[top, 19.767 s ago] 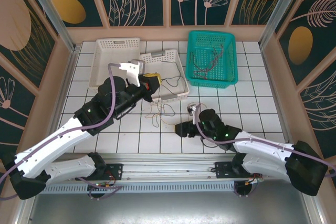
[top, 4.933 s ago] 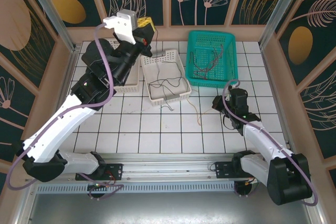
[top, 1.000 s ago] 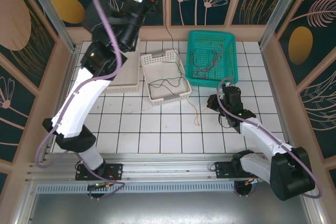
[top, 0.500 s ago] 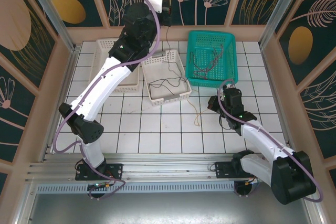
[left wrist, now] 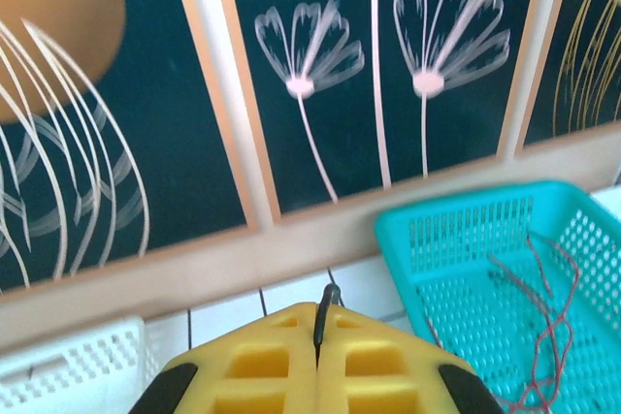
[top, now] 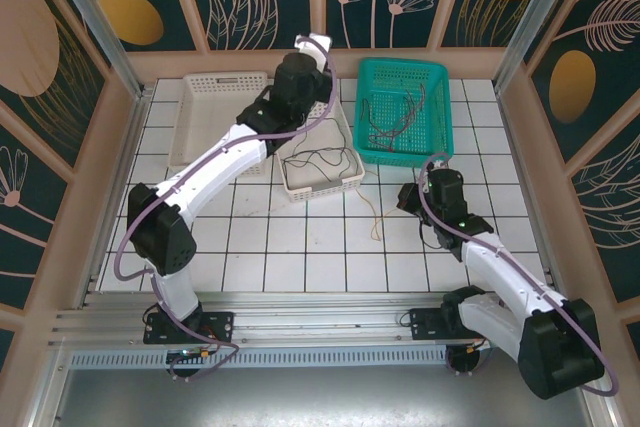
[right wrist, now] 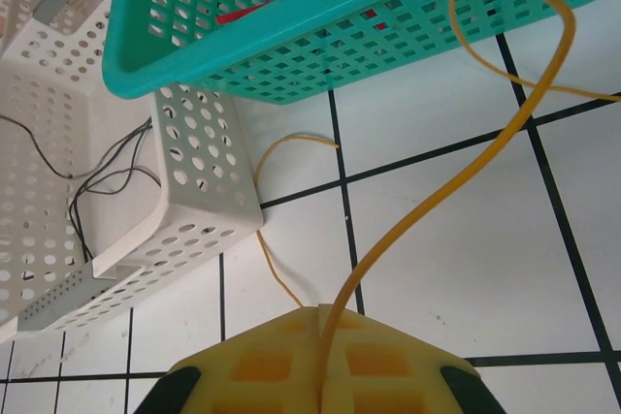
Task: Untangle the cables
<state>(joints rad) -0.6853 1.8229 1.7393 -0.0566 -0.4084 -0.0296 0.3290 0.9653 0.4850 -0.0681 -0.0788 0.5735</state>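
1. The left claw (left wrist: 318,336) is shut tight on a thin black cable (left wrist: 325,307) at the top middle, probably to lift it free.
2. The right claw (right wrist: 320,325), lower right, pinches a yellow cable (right wrist: 437,199), holding it apart.
3. More black cables (top: 320,159) lie in the white basket (top: 325,186).
4. Red cables (top: 412,107) lie in the teal basket (top: 402,65).

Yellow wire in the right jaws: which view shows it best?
Right wrist: the yellow wire rises from the shut jaws and arcs toward the teal basket. Top external shows a faint strand on tiles.

Teal basket (top: 404,158) just beside a white tray (top: 322,183) — second white tray (top: 222,80) farther left.
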